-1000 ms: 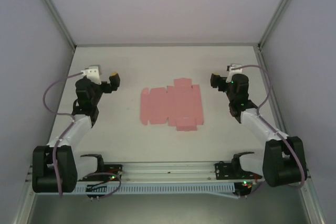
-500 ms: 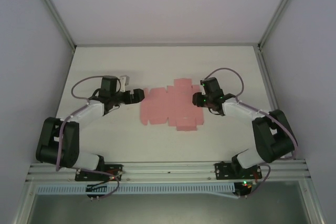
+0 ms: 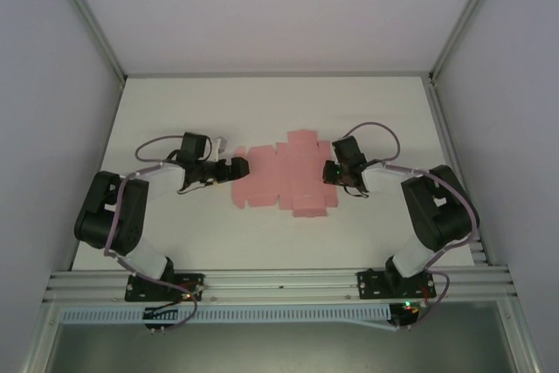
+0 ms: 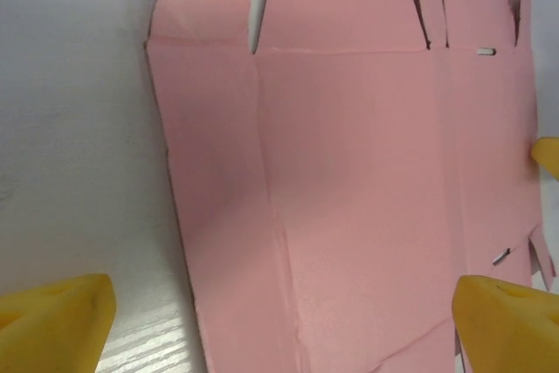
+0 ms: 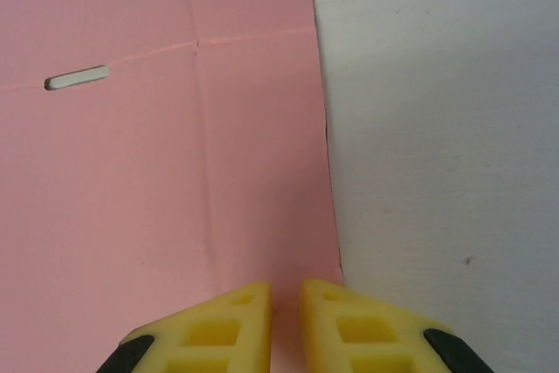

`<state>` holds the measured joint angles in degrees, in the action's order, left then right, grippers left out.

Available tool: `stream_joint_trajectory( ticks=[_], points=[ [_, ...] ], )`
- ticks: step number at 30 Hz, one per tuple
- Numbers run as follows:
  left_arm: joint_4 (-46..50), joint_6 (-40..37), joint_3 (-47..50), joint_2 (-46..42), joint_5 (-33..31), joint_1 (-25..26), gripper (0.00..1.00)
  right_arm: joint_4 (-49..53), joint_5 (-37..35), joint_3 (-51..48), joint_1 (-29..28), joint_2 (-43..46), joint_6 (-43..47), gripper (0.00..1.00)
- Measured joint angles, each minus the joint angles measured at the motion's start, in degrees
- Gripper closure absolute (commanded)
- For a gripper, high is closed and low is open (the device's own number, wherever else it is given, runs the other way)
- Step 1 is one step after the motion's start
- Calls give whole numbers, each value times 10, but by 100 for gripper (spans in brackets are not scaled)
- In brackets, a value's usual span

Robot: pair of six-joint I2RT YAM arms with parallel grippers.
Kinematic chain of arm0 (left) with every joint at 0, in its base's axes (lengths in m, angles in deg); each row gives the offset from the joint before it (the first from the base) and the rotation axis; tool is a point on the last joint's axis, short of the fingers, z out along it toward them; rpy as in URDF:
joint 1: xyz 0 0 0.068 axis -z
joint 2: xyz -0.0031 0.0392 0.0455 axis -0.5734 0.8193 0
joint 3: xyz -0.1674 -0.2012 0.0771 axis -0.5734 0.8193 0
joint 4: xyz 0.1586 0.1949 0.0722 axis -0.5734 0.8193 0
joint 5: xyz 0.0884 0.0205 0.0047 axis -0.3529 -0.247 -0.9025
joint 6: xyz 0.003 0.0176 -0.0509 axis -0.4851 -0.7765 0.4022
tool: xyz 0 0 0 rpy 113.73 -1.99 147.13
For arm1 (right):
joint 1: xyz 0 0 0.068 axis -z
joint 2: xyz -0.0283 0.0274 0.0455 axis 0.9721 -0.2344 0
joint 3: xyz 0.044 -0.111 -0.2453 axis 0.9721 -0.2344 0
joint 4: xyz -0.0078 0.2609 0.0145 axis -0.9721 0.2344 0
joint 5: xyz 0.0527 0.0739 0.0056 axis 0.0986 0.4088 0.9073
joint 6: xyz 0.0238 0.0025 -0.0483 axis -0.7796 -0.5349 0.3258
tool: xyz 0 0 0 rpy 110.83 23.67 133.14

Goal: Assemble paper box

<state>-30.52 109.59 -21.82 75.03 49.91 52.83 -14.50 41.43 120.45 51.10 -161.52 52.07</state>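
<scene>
Left pincer [image 3: 234, 169], fingers wide apart, straddles the flat paper box [image 3: 284, 176] mid-frame on the desk [image 3: 262, 102]. Right pincer [image 3: 333, 172], nearly together, sits at its opposite edge, probably to steady it for folding.

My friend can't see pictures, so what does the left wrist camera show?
A flat pink paper box cut-out, creased with flaps along the top, lies on a white table. The two yellow fingertips of the left gripper sit wide apart at the bottom corners.
</scene>
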Motion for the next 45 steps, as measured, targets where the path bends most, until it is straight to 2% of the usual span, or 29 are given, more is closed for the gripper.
stream_joint_trajectory(
  ticks=[5, 11, 12, 17, 26, 31, 35, 40, 43, 45],
  points=[
    [-54, 12, 5, 17, 34, 7, 9, -39, 4, -17, 0, 0, -10, 85],
    [-93, 29, 6, 30, 69, 27, 32, -75, 10, -37, 2, 5, -16, 85],
    [-102, 33, 7, 30, 74, 28, 33, -79, 10, -40, 2, 7, -16, 85],
    [-161, 52, 36, 21, 90, 28, 32, -86, 11, -55, 2, 20, -16, 85],
    [-350, 115, 108, -29, 149, 30, 31, -122, 30, -84, 7, 33, -22, 84],
    [-429, 142, 110, -31, 163, 49, 31, -142, 44, -94, 10, 33, -26, 84],
    [-449, 154, 90, -13, 166, 70, 31, -153, 56, -105, 10, 40, -26, 83],
    [-441, 157, 58, 8, 156, 85, 42, -155, 58, -117, 10, 52, -26, 83],
    [-411, 145, 39, 9, 145, 94, 56, -154, 57, -118, 10, 55, -26, 81],
    [-367, 127, 28, 5, 124, 97, 66, -147, 55, -120, 10, 61, -26, 76]
  ],
)
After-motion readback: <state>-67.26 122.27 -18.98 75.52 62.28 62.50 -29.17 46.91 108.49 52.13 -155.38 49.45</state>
